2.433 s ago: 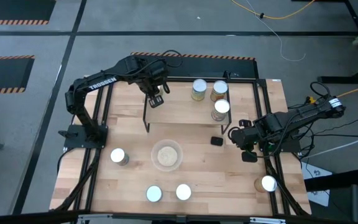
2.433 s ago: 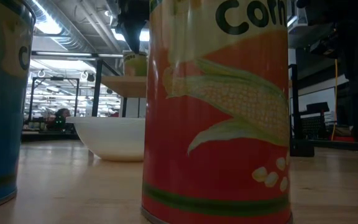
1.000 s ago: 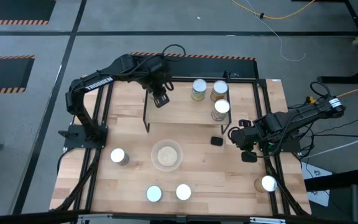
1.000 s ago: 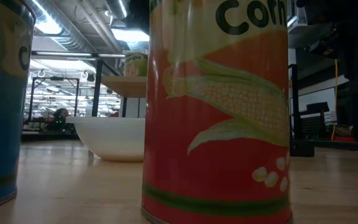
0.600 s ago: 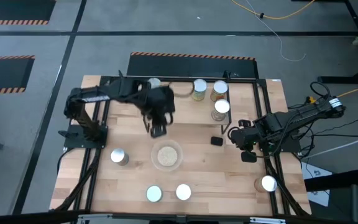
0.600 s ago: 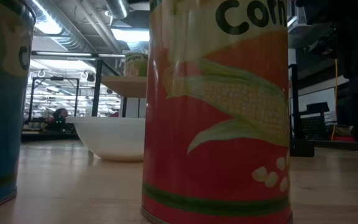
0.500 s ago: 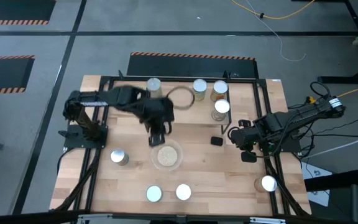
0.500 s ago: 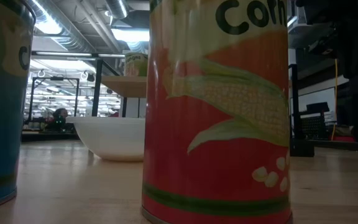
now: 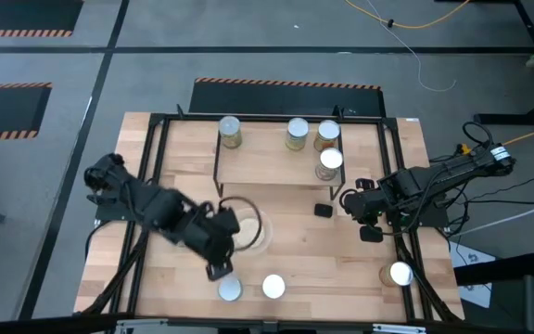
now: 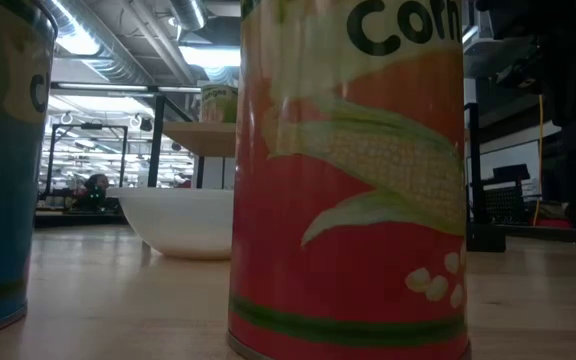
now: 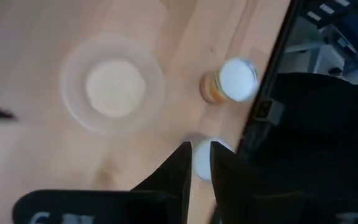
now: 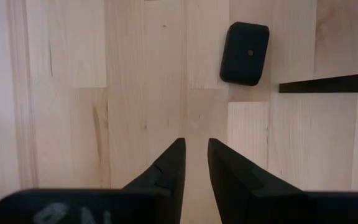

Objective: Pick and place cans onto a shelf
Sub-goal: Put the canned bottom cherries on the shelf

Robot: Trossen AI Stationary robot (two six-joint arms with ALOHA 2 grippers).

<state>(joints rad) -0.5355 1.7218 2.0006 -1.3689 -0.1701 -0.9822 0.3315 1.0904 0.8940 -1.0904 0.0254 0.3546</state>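
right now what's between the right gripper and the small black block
Only bare light wooden tabletop. In the right wrist view nothing lies between the right gripper and the small black block.

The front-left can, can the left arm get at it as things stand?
Probably yes. The left gripper hangs empty just behind that can, fingers slightly apart; nothing lies between them, and the bowl sits behind.

Four cans (image 9: 229,130) are standing upright on the shelf (image 9: 276,167); four more (image 9: 273,286) are standing on the tabletop, one hidden under the left arm.
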